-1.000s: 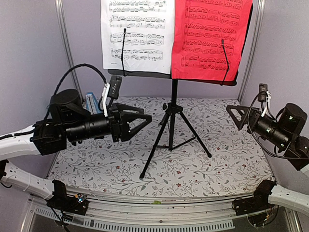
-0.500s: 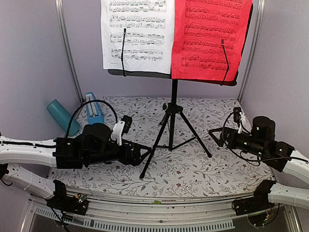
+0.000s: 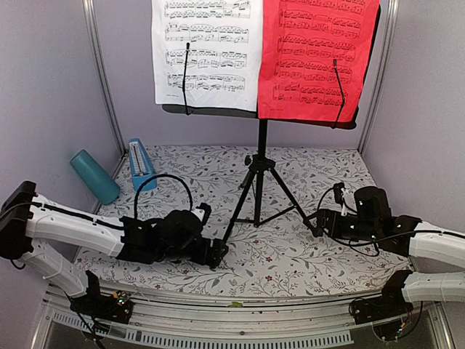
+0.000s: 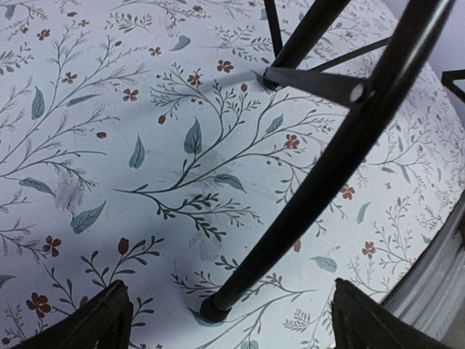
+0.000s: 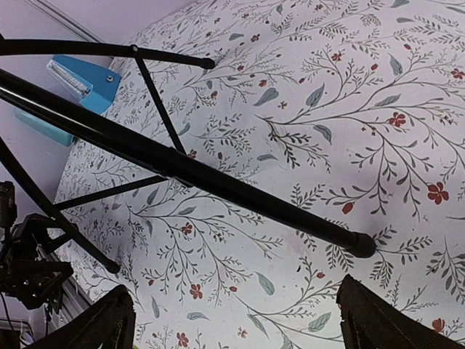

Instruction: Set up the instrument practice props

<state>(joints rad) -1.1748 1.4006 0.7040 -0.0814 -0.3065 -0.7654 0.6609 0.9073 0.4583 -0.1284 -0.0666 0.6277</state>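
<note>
The black tripod music stand (image 3: 259, 182) stands mid-table. Its desk holds the white sheet of music (image 3: 207, 54) on the left and the red sheet of music (image 3: 317, 58) on the right. The small blue metronome (image 3: 140, 166) stands at the back left; it also shows in the right wrist view (image 5: 83, 81). My left gripper (image 3: 216, 254) is low on the table, open, its fingers either side of the tripod's front left foot (image 4: 213, 308). My right gripper (image 3: 318, 221) is open and low, just short of the right foot (image 5: 361, 245).
A teal cylinder cup (image 3: 94, 177) leans at the left wall beside the metronome. Grey walls close in the flowered tablecloth (image 3: 305, 265) on three sides. The tripod's legs spread across the middle. A metal rail (image 3: 240, 309) runs along the near edge.
Both arms have dropped to the table and moved in toward the tripod's feet. The left arm's descent has uncovered the metronome and the cup.
</note>
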